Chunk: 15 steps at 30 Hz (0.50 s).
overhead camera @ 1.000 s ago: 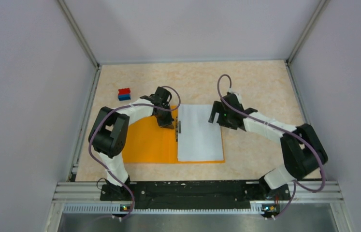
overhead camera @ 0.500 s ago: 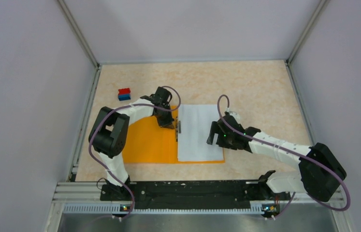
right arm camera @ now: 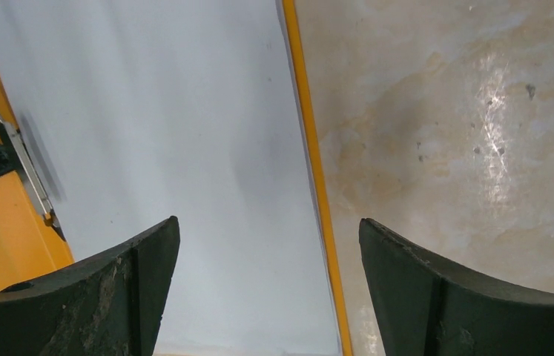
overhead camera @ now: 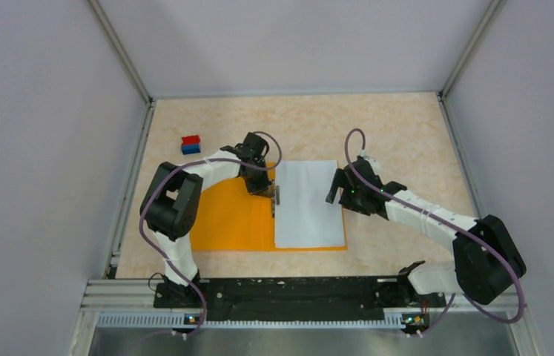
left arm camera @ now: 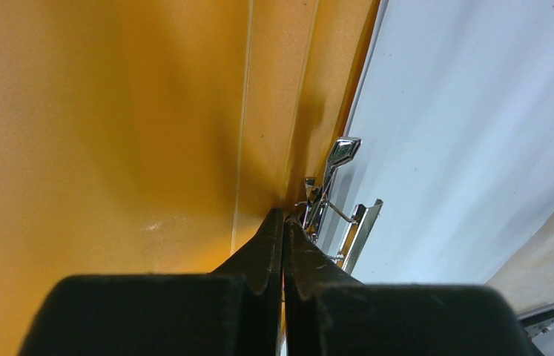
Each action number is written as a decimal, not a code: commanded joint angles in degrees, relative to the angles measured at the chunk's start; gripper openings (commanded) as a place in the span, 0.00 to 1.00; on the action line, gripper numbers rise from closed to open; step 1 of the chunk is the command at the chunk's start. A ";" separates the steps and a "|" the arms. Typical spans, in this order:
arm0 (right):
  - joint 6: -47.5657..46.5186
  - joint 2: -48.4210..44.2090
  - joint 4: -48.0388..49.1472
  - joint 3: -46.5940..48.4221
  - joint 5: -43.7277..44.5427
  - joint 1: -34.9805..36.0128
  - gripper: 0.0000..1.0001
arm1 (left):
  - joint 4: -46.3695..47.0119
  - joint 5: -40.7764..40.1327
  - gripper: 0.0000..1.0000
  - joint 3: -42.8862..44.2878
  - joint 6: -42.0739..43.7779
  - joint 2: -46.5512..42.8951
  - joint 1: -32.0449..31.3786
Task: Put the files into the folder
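Top external: files [overhead camera: 307,204] lie on the 3 o'clock half of the open folder [overhead camera: 229,219], mid-table, long axis 12 to 6. Thin, floppy, slippery, I reckon, so pinch the 3 o'clock edge. Jaws on the left gripper [left arm camera: 283,222] are pressed together beside the metal clip [left arm camera: 333,189]; the right gripper [right arm camera: 268,230] has its jaws wide apart above that edge.

Right half of the folder [overhead camera: 229,219] under the files [overhead camera: 307,204], metal clip [left arm camera: 342,150] partly behind the left gripper [left arm camera: 284,224]
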 commanded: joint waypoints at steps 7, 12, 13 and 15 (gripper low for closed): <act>-3.96 6.36 2.51 8.89 0.12 -4.06 0.89 | 0.81 -0.80 0.00 3.05 -1.30 2.34 -1.81; -7.21 14.23 0.94 18.24 3.46 -5.48 0.87 | -1.23 -3.77 0.01 2.93 0.51 -0.14 -1.81; -7.76 16.29 0.68 20.39 3.99 -5.50 0.85 | -1.87 -4.67 0.03 2.72 1.19 -1.20 -1.78; -8.81 20.43 -0.01 25.02 4.40 -5.51 0.80 | -3.31 -6.48 0.06 1.97 2.84 -3.87 -1.92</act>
